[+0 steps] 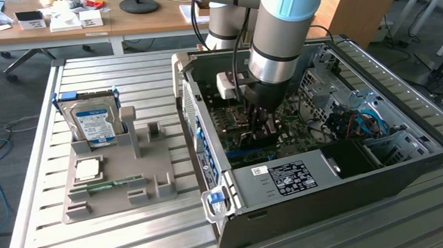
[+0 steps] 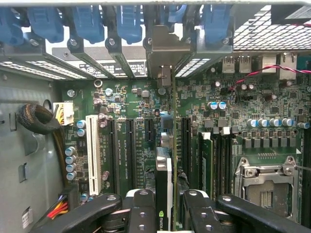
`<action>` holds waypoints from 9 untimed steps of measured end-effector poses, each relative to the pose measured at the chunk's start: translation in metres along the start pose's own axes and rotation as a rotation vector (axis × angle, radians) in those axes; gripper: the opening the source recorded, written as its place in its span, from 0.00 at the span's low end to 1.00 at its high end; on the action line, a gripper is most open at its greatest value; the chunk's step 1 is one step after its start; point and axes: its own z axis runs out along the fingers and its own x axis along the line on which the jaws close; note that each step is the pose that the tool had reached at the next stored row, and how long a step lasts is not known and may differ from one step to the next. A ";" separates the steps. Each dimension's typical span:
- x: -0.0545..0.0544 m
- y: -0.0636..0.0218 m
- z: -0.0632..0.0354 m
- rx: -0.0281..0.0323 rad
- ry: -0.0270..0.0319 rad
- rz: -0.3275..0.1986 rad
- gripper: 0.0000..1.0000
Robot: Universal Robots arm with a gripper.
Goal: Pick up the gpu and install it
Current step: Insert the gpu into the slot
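The gpu (image 2: 164, 187) stands on edge between my fingers, a thin card with a black and white face running toward the case's rear slot openings. My gripper (image 2: 165, 216) is shut on the gpu from both sides. The card is low over the green motherboard (image 2: 136, 107), between the black expansion slots (image 2: 130, 150). Whether its lower edge is in a slot is hidden. In the exterior view my gripper (image 1: 262, 132) reaches down inside the open computer case (image 1: 403, 166), with the gpu (image 1: 253, 140) dark beneath it.
Blue slot latches (image 2: 87, 22) line the case's rear wall. A white slot (image 2: 92, 155), the CPU socket (image 2: 265, 187) and the power supply (image 1: 291, 177) surround the card. On the exterior view's left, a grey holder (image 1: 120, 201) carries a hard drive (image 1: 93, 121), a processor (image 1: 87, 169) and a RAM stick (image 1: 108, 185).
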 end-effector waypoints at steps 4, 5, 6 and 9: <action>0.000 0.0001 0.0009 -0.0001 0.0002 0.000 0.27; 0.000 0.0002 0.0010 -0.0001 0.0003 0.000 0.27; 0.000 0.0002 0.0010 -0.0001 0.0003 0.000 0.27; 0.000 0.0002 0.0012 0.0000 0.0000 0.000 0.27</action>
